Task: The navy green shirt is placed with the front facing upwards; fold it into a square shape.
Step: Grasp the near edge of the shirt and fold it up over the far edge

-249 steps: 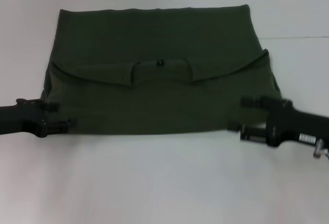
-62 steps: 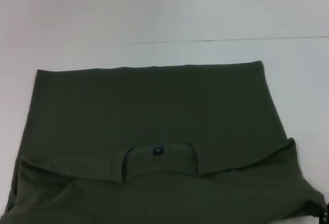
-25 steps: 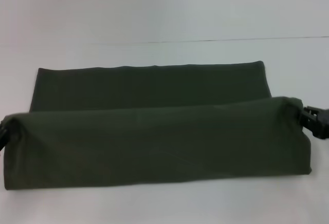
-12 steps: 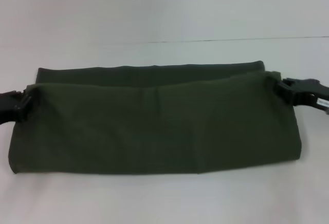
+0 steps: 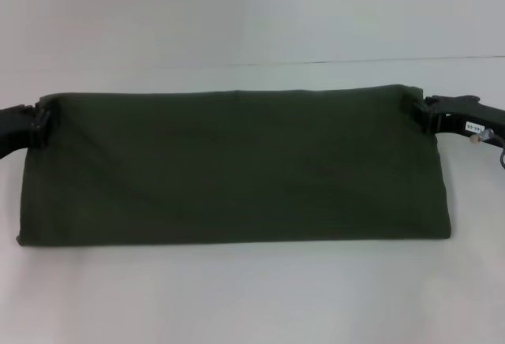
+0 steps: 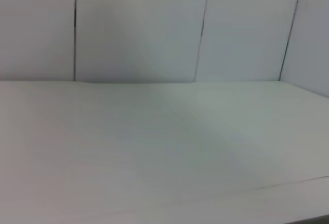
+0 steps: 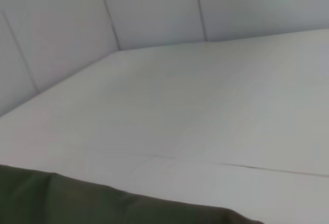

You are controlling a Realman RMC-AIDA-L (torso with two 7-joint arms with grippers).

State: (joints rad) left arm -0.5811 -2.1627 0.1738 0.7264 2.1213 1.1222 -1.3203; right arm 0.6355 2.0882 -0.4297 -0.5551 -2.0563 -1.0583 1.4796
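Currently both grippers sit at the far corners of the navy green shirt [image 5: 237, 166], one per side.

Left gripper [image 5: 38, 115]: at the shirt's far-left corner, touching the cloth. Fingers look pinched on the corner fabric, though the exact gap is too dark to read. Arm comes in low from the left edge of the head view, roughly level with the table [image 5: 252, 297].

Right gripper [image 5: 420, 110]: at the far-right corner, dark fingers [image 5: 430, 102] against the cloth edge, apparently clamped on it. Arm extends in from the right, nearly horizontal, with a small white label and a bit of cable on its body.

Shirt: is held up off the white table by its far edge as a wide, folded band, plain green side up, no lettering or neck label showing. Near edge straight, far edge running between the two grippers.

Right wrist view: only a strip of the shirt's green cloth [image 7: 103, 203], table beyond. Left wrist view: just table and wall panels [image 6: 139, 29], no fingers visible.
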